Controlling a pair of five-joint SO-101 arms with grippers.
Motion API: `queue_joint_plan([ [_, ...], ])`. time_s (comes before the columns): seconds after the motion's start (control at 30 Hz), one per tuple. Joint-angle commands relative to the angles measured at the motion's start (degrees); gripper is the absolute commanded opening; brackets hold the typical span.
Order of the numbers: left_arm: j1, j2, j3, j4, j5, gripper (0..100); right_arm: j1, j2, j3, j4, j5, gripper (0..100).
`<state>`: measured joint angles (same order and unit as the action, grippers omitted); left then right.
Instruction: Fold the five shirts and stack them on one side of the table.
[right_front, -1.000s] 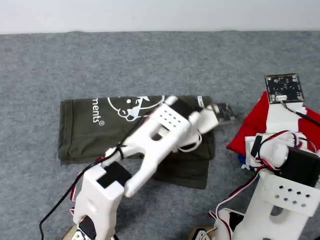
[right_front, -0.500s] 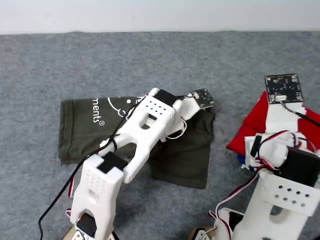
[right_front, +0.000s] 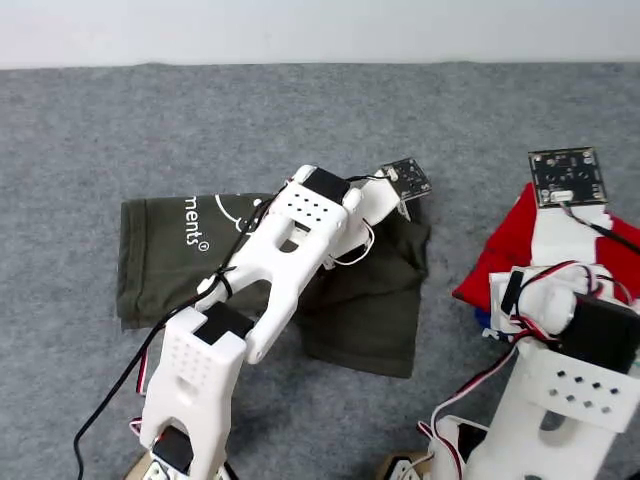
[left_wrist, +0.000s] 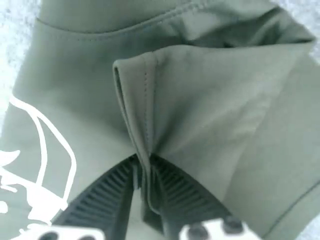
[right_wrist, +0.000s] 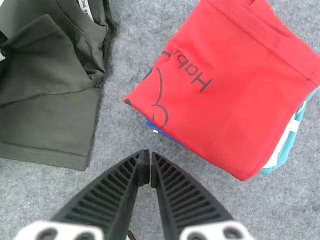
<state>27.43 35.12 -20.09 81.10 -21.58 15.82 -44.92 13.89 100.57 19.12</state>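
Olive shirt (left_wrist: 210, 90) hem pinched in left jaws; right jaws clenched empty near red shirt (right_wrist: 235, 90).

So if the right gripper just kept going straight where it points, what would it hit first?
Probably the grey table just ahead of the right gripper, in the gap beside the red shirt; depth is unclear, so maybe that shirt's corner.

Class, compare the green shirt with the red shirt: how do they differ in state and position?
The green shirt lies half-folded, rumpled; the red shirt is folded square. The left end effector pinches a hem of the green shirt; nothing grips the red shirt. The green shirt lies alone on the table; the red shirt tops a stack. Both carry printed graphics.
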Motion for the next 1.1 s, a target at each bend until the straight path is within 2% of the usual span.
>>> queue_joint_plan([
  [0.0,-0.18,-0.88,-1.98,-0.7,0.18,1,0.31,-1.71,-0.53,2.07,-0.53,0.9],
  [0.23,-1.76,-5.54,-2.95,0.0,2.02,8,0.31,-1.71,-0.53,2.07,-0.53,0.9],
  [0.37,-0.09,-10.73,-2.95,4.31,2.29,8,0.31,-1.71,-0.53,2.07,-0.53,0.9],
  [0.53,4.04,-14.95,-2.68,10.81,2.46,8,0.31,-1.71,-0.53,2.07,-0.53,0.9],
  [0.63,4.04,-15.3,-2.59,13.19,2.55,2,0.31,-1.71,-0.53,2.07,-0.53,0.9],
  [0.87,3.25,-14.07,4.79,13.63,2.46,1,0.31,-1.71,-0.44,2.07,-0.53,0.9],
  [1.07,12.75,-17.32,13.23,13.71,2.29,1,0.31,-1.71,-0.35,2.07,-0.53,0.9],
])
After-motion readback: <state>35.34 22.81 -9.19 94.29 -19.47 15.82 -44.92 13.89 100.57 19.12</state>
